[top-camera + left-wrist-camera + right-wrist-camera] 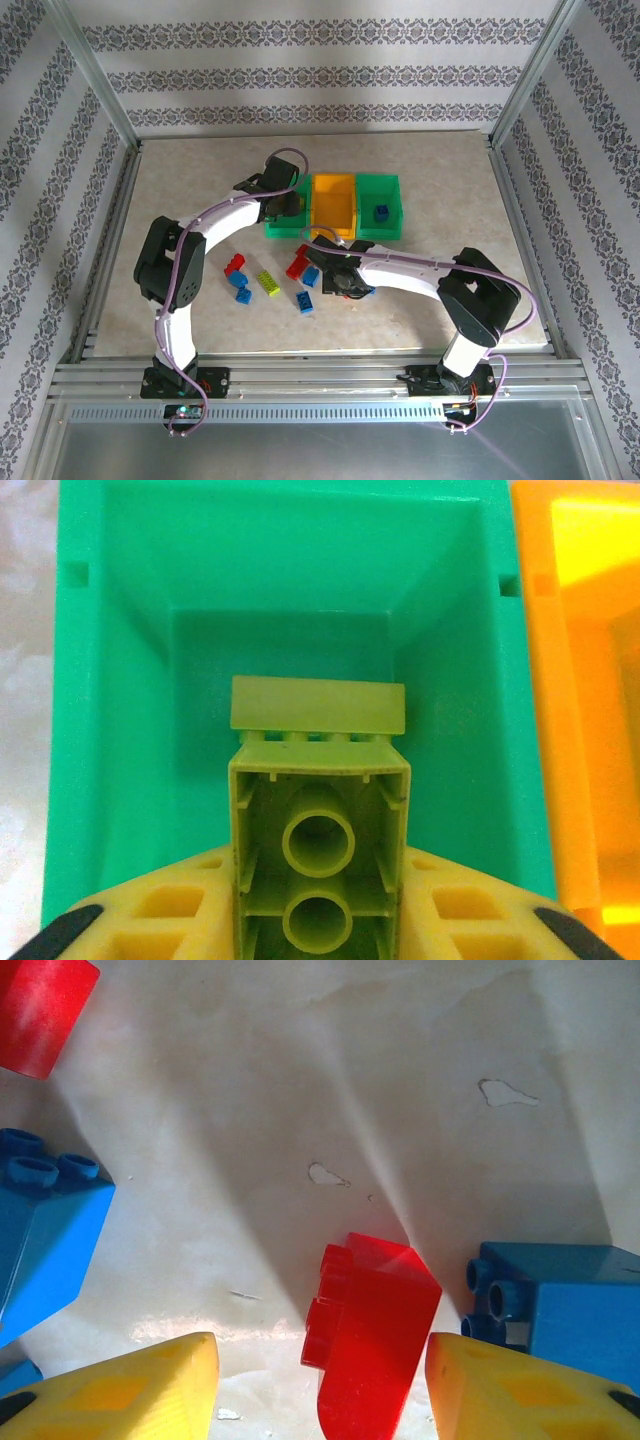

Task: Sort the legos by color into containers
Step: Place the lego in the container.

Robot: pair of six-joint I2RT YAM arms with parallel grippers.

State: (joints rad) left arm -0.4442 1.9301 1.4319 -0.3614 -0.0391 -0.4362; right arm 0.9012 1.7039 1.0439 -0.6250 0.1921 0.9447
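Red brick (372,1345), lying on the table (300,1080) nearer its near edge than its far one, is straddled by the spread right gripper (320,1370); centring before closure is advised. Farther back, a yellow-green brick (318,820) is pinched by the left gripper (318,920) over the left green bin (110,680); a low, central release is advised.

You are looking at a yellow-green brick (318,820), a green bin (110,680), an orange bin (334,200), a red brick (370,1360), blue bricks (45,1230), yellow fingers (170,905), white arms (225,215) with black joints, a beige marbled table (190,190) and white walls (320,80) striped with grey floral bands.
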